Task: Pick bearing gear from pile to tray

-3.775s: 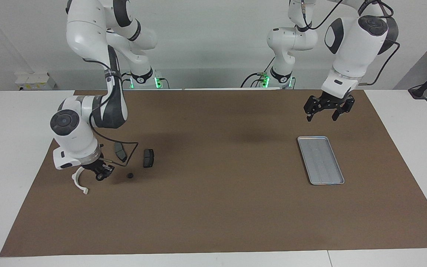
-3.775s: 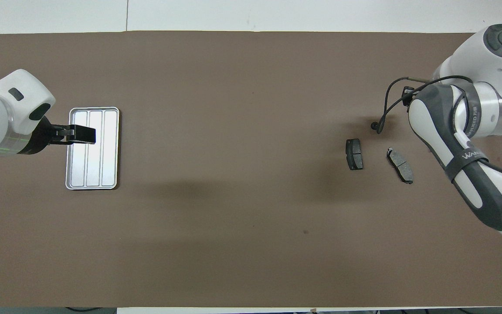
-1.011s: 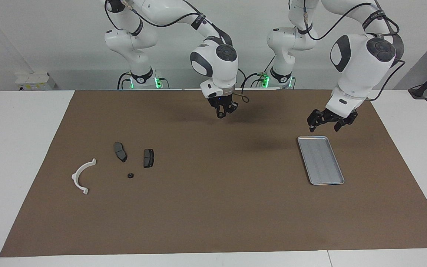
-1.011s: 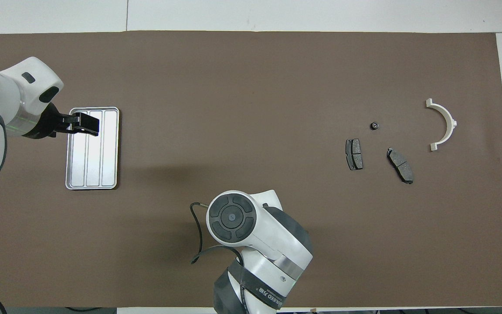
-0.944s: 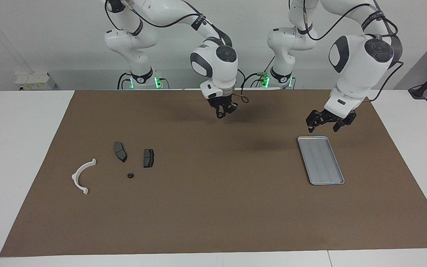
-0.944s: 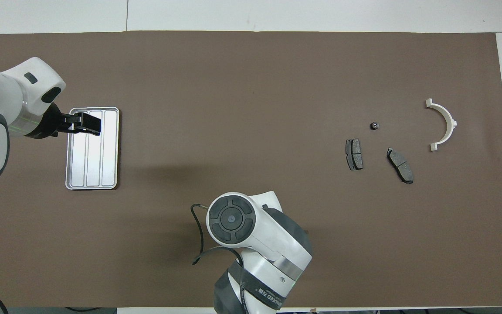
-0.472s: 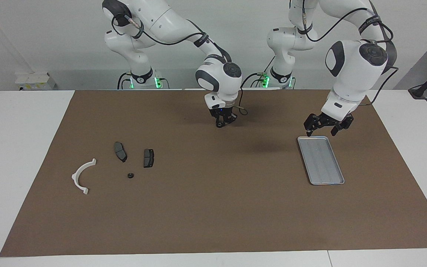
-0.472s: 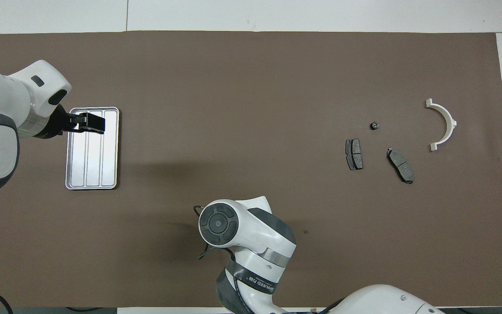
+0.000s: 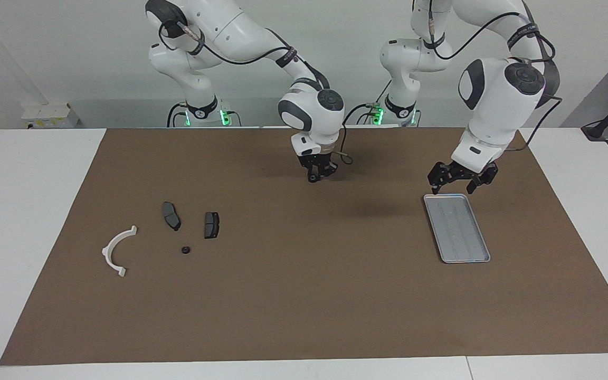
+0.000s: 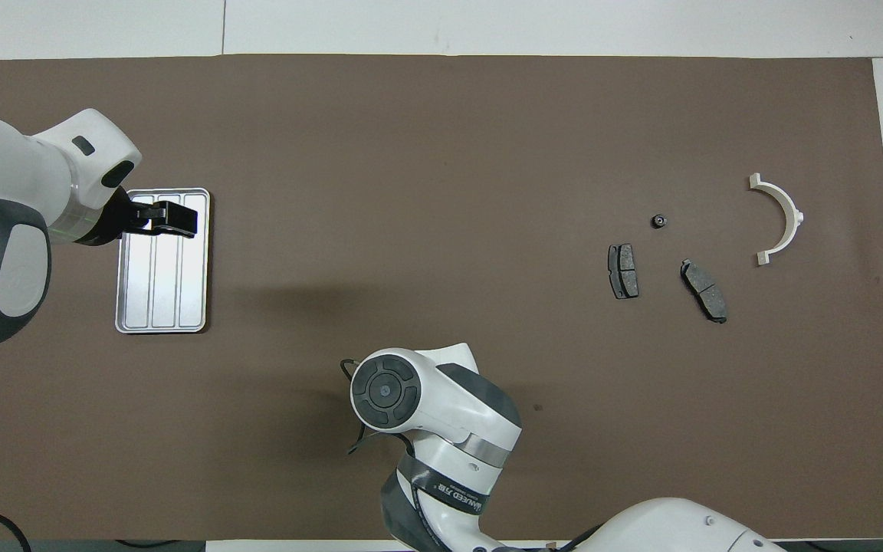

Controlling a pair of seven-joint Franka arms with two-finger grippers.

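Note:
My right gripper (image 9: 314,177) hangs over the mat's middle near the robots' edge, shut on a small black round piece, the bearing gear (image 9: 312,179). The overhead view hides it under the right arm's wrist (image 10: 384,391). The pile lies toward the right arm's end: a white arc (image 9: 116,250) (image 10: 779,218), two dark brake pads (image 9: 171,215) (image 9: 211,225) and a small black round piece (image 9: 184,249) (image 10: 658,221). The silver tray (image 9: 459,232) (image 10: 162,284) lies toward the left arm's end. My left gripper (image 9: 456,182) (image 10: 169,217) is open and empty over the tray's end farther from the robots.
A brown mat (image 9: 309,295) covers the table, with white table edge around it. Bare mat lies between the pile and the tray. A small dark speck (image 10: 537,408) marks the mat beside the right arm.
My right gripper left the pile with the black piece, crossed to the mat's middle and dropped slightly lower. My left gripper drifted a little toward the middle over the tray's end.

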